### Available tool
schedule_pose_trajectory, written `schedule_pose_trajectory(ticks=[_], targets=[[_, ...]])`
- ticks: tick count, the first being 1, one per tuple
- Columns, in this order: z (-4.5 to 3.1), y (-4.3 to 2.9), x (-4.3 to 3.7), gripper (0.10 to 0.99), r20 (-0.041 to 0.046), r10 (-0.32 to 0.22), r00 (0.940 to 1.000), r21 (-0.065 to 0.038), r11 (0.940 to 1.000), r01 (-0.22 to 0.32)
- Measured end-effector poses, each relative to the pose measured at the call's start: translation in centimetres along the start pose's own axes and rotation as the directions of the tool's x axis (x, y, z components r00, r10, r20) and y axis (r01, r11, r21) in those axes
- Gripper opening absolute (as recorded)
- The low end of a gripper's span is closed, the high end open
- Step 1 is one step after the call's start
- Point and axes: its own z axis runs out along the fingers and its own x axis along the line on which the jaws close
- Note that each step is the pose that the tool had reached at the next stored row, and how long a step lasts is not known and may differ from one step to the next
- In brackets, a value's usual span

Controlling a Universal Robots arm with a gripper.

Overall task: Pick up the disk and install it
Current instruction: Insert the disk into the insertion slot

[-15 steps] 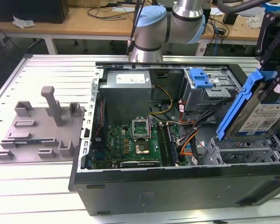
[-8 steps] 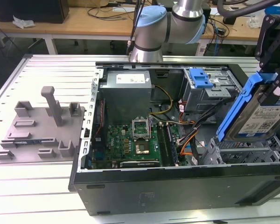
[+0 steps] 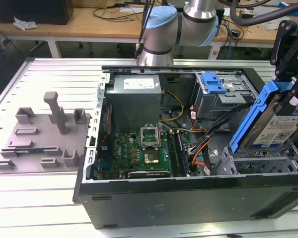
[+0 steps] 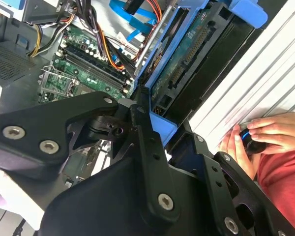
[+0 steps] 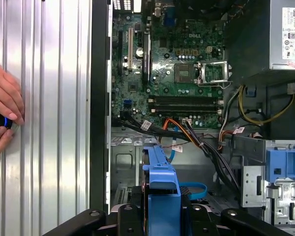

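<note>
**Disk tilted over the drive-cage end of the open computer case**

The pincer [image 3: 292, 97] is opening at the disk [image 3: 270, 126], with its black fingers [image 4: 145, 135] at the blue carrier rail. The pads themselves are hidden behind the linkage in both wrist views. The disk hangs steeply tilted just above the computer case [image 3: 188, 201], over the drive cage [image 3: 260, 161] at the end away from the grey fixture plate [image 3: 39, 141]. The exterior view's right edge cuts off its far side, and its lowest corner is hard to separate from the cage. Outside the case, a person's hand [image 5: 4, 115] rests on the ribbed worktop [image 5: 54, 123], curled round a small dark object I cannot make out.
</note>
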Motion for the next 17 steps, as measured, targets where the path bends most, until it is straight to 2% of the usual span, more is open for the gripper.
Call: schedule_pose_trajectory(ticks=[17], targets=[[1.32,-0.02,0.11,0.365,0.0,0.0,1.0,0.0,1.0,0.0]])
